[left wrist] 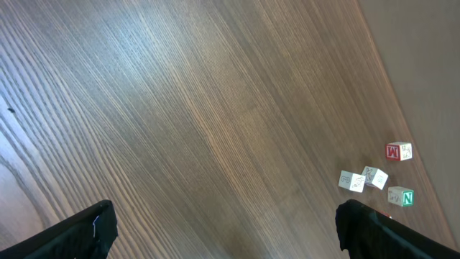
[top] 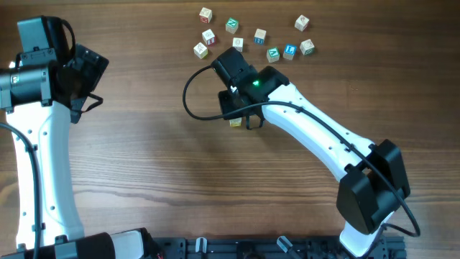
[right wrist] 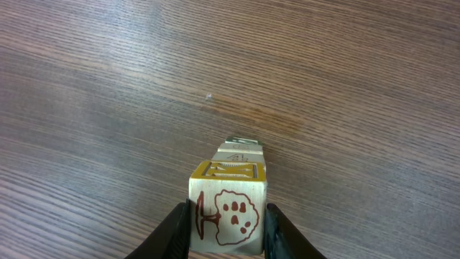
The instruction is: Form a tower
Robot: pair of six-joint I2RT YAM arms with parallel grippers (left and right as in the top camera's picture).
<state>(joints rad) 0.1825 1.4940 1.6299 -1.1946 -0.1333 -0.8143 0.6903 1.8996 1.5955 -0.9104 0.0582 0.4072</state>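
My right gripper (right wrist: 228, 229) is shut on a pale wooden cube (right wrist: 228, 205) with a yellow-marked top and a red-brown tree drawing on its side. Just beyond it the edges of two more cubes (right wrist: 241, 149) show in line with it, the tower's narrow stack; whether the held cube rests on them I cannot tell. From overhead the right gripper (top: 241, 115) is at mid-table, with a yellowish cube corner (top: 235, 123) peeking out below it. My left gripper (top: 86, 72) hangs at the far left, open, its fingers (left wrist: 93, 230) wide apart over bare wood.
Several loose letter cubes (top: 251, 36) lie scattered at the back of the table, beyond the right gripper. The left wrist view catches four of them (left wrist: 374, 178) near the table's right edge. A black cable (top: 190, 97) loops left of the right wrist.
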